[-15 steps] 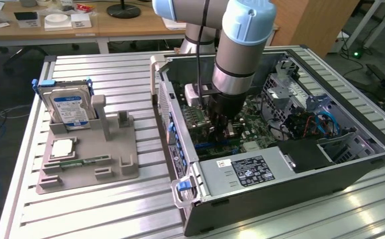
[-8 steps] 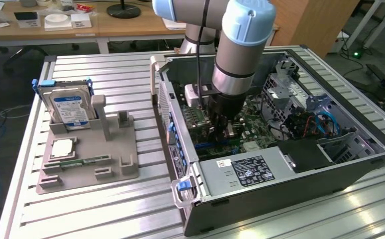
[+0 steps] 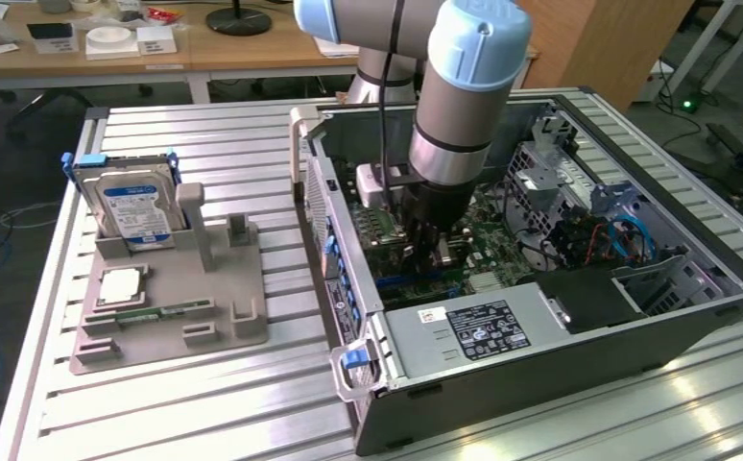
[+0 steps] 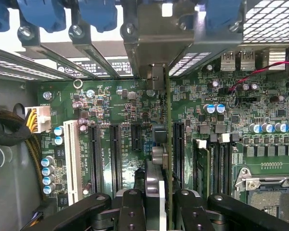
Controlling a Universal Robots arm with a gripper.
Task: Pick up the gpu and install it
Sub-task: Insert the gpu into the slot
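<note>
One arm is lowered into the open case (image 3: 525,317) on the desk (image 3: 192,403). In the wrist view the hand (image 4: 156,202) is seen clamped on the gpu (image 4: 160,144), held edge-on above the motherboard (image 4: 135,110) between two black slots, its metal bracket among the rear slot covers. On the grey tray (image 3: 154,317) beside the case stand one hard drive (image 3: 134,211), one processor (image 3: 122,285) and one memory stick (image 3: 154,312).
</note>
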